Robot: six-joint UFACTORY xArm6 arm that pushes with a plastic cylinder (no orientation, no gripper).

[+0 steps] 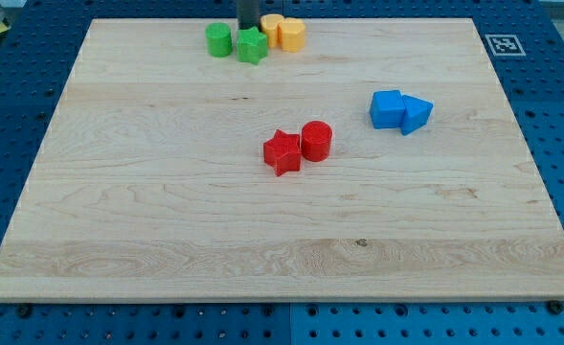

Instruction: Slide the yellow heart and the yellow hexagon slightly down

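presently my tip (248,30) stands at the top edge of the board (167,220), its end partly hidden behind the green star (253,45), between the green cylinder (218,40) and the yellow pair. there are no jaws on this rig, only the bare rod, so nothing is grasped or released. the task's things sit touching each other near the top edge, just right of centre: the yellow hexagon (291,34) in front, and the yellow heart (271,24) behind it towards the view's left, its shape not clearly made out. risk noted: my tip lies beside the pair, not above them, so a push from here would likely drive them sideways towards the right edge, not down. the green star touches or nearly touches the heart and could be dragged along. with little room between the pair and the top edge, getting behind them may be awkward. count: two yellow blocks, two green, two red (red star (282,152), red cylinder (317,140)) at mid-board, and two blue (blue cube (388,108), blue wedge (417,113)) towards the right edge; eight in all.
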